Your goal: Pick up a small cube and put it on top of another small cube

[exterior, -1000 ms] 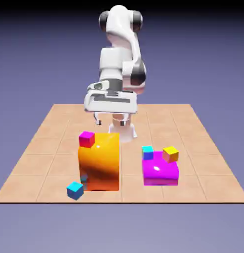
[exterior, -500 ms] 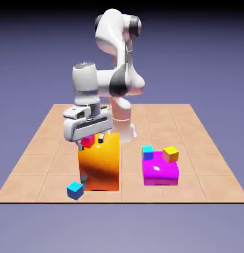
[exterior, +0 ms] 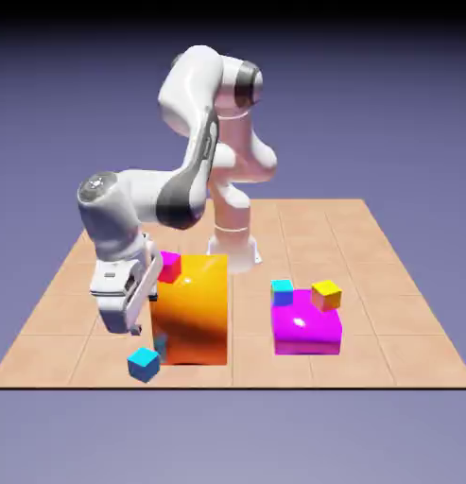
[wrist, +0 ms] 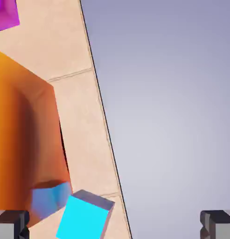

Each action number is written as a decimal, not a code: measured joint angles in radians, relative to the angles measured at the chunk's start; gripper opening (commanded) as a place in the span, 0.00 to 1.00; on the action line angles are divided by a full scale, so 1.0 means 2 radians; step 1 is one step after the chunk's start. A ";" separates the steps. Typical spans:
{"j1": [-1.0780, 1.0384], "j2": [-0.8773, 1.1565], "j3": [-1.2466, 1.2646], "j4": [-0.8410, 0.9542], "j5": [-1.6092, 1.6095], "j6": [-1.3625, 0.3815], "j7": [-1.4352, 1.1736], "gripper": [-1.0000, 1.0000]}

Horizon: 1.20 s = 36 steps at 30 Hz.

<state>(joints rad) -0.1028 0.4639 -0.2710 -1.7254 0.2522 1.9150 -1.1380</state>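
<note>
Here, gripper (exterior: pixel 140 326) jaws spread wide, empty, above small cyan cube (exterior: pixel 143 363), beside orange block (exterior: pixel 191 310).

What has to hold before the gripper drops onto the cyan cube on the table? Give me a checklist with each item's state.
1. Jaws wide enough: ok. The gripper is open, its fingertips far apart in the hand view, nothing between them.
2. Target in sight: ok. The small cyan cube on the table shows at the hand view's bottom edge.
3. Cube centred between the fingertips: not ok. It sits toward the left one.
4. Room beside it: cannot tell. The big orange block stands close by, and the cube is near the table edge.
5. Destination free: ok. The other cyan cube, on the magenta block, has nothing on top.
</note>
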 measured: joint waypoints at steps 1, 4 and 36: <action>-0.001 0.012 -0.003 0.013 0.003 -0.013 -0.022 0.50; -0.005 0.048 -0.013 0.050 0.012 -0.052 -0.087 0.50; -0.013 0.332 -0.094 0.278 0.088 -0.318 -0.653 0.50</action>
<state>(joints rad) -0.1295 1.1289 -0.4594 -1.1694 0.4289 1.2784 -2.4450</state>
